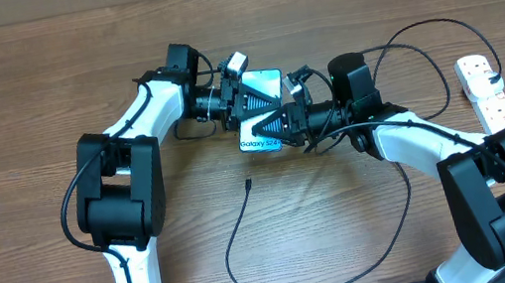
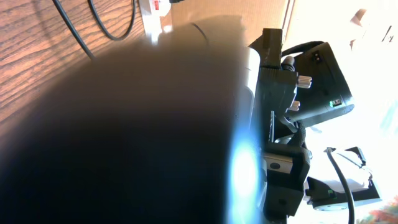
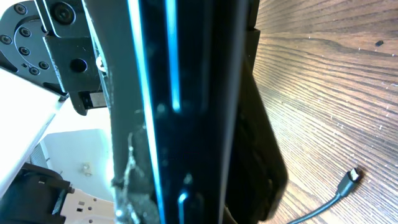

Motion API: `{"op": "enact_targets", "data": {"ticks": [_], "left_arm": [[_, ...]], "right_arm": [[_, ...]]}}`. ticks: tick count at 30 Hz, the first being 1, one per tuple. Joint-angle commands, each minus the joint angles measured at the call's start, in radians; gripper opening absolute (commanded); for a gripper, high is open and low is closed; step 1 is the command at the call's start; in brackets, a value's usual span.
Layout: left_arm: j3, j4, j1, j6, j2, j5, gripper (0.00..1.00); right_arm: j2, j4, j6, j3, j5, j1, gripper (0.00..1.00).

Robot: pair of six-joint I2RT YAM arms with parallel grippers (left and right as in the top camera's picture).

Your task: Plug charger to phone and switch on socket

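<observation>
The phone (image 1: 264, 83) is held off the table between both grippers, its teal screen partly showing and the dark "Galaxy S24" text at its near end. My left gripper (image 1: 245, 102) is shut on its far part; in the left wrist view the dark phone (image 2: 124, 137) fills the frame and hides the fingers. My right gripper (image 1: 276, 126) is shut on its near part, and the right wrist view shows the phone (image 3: 186, 112) edge-on. The charger (image 1: 236, 234) loops loose on the table, its connector tip (image 1: 248, 182) just below the phone and free (image 3: 352, 176). The socket (image 1: 488, 94) lies at the right edge.
A black cable (image 1: 417, 36) arcs from behind the right arm toward the socket. The white socket's end with a red switch (image 2: 155, 7) shows at the top of the left wrist view. Bare wood table (image 1: 25, 95) surrounds the arms.
</observation>
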Motion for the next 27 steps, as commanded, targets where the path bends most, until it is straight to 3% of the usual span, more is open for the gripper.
{"op": "enact_targets", "data": {"ticks": [1,2,4,5,7,10,13,18,27], "left_arm": [[0.012,-0.011,0.001,-0.021,-0.034,0.060,0.04],[0.012,-0.011,0.001,-0.021,-0.034,0.059,0.04],[0.012,-0.011,0.002,-0.021,-0.034,0.042,0.04],[0.012,-0.012,0.004,-0.022,-0.034,0.026,0.04],[0.012,-0.014,0.011,-0.022,-0.034,-0.005,0.04],[0.012,-0.029,0.035,-0.032,-0.034,-0.046,0.04],[0.012,-0.047,0.073,-0.069,-0.034,-0.153,0.04],[0.012,-0.129,0.129,-0.093,-0.034,-0.359,0.04],[0.012,-0.150,0.166,-0.175,-0.034,-0.641,0.04]], "right_arm": [[0.024,-0.034,-0.011,-0.018,0.122,-0.039,0.04],[0.024,-0.036,-0.012,-0.018,0.122,-0.039,0.04],[0.024,-0.036,-0.012,-0.018,0.122,-0.039,0.29],[0.024,-0.035,-0.012,-0.018,0.122,-0.039,0.46],[0.024,-0.035,-0.020,-0.018,0.115,-0.044,0.68],[0.024,-0.031,-0.039,-0.018,0.095,-0.061,0.86],[0.024,-0.032,-0.041,-0.018,0.096,-0.078,0.94],[0.024,-0.056,-0.090,-0.018,0.135,-0.077,0.97],[0.024,-0.268,-0.169,-0.018,0.447,-0.002,1.00]]}}
